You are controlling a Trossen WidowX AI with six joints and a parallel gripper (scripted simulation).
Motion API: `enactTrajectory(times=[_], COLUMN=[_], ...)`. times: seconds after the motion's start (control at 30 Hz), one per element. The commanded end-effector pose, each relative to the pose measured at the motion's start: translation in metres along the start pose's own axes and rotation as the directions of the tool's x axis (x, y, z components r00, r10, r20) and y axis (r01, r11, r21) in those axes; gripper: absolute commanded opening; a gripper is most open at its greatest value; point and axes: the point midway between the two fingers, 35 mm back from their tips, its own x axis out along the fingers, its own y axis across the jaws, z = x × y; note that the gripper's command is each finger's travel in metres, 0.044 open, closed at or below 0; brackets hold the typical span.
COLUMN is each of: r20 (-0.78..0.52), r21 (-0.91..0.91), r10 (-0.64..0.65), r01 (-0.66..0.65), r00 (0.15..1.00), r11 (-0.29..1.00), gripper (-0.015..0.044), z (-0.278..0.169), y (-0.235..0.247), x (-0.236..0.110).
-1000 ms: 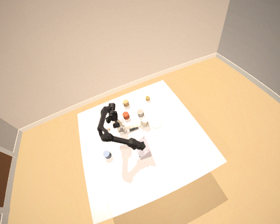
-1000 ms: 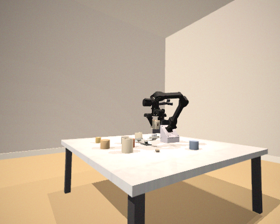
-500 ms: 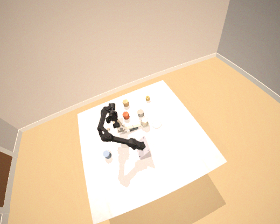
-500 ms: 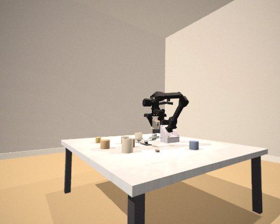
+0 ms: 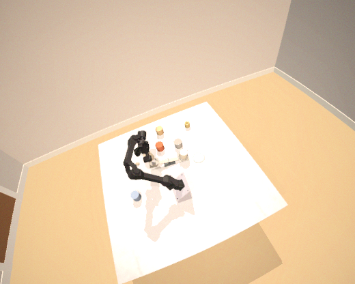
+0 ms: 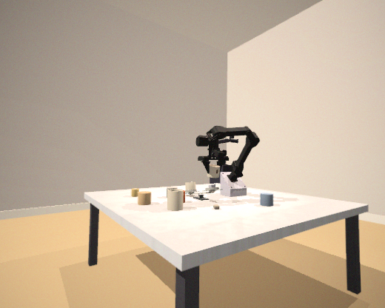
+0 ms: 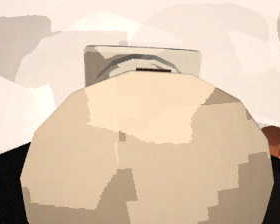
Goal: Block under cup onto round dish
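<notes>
My gripper [image 5: 147, 156] [image 6: 214, 165] is shut on a beige cup [image 6: 215, 170] [image 7: 147, 176] and holds it in the air above the near-arm end of the small balance [image 5: 168, 162] [image 6: 201, 196]. The cup fills most of the wrist view. Beneath it a small grey square piece [image 7: 143, 62] [image 5: 153, 163] [image 6: 211, 186] lies bared on that end; it looks like the block. The second cup [image 5: 183, 155] [image 6: 189, 186] stands upright on the other end. The white round dish [image 5: 199, 158] lies just beyond that cup, away from the held one.
Loose cylinders stand around: a red-orange one [image 5: 160, 146], a beige one [image 5: 178, 143] [image 6: 175, 199], a tan one [image 5: 159, 130] [image 6: 144, 198], a small yellow one [image 5: 187, 125] [image 6: 135, 192], a blue one [image 5: 136, 195] [image 6: 266, 199]. The arm's base [image 5: 183, 191] [image 6: 232, 189] is mid-table.
</notes>
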Motion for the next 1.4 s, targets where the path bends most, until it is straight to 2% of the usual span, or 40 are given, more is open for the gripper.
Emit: enactTrajectory(times=[0.0,0.67,1.0,1.37], r20=[0.000,-0.001,-0.031,0.011], r21=[0.002,0.002,-0.003,-0.004], r10=[-0.001,-0.001,-0.005,-0.010], r01=[0.001,0.001,0.005,0.010], r00=[1.000,1.000,1.000,1.000], r11=[1.000,1.000,1.000,1.000], gripper=[0.0000,0.0000,0.0000,0.0000], z=[0.000,0.001,0.047,0.087], y=[0.000,0.000,0.036,0.091], x=[0.000,0.001,0.048,0.090])
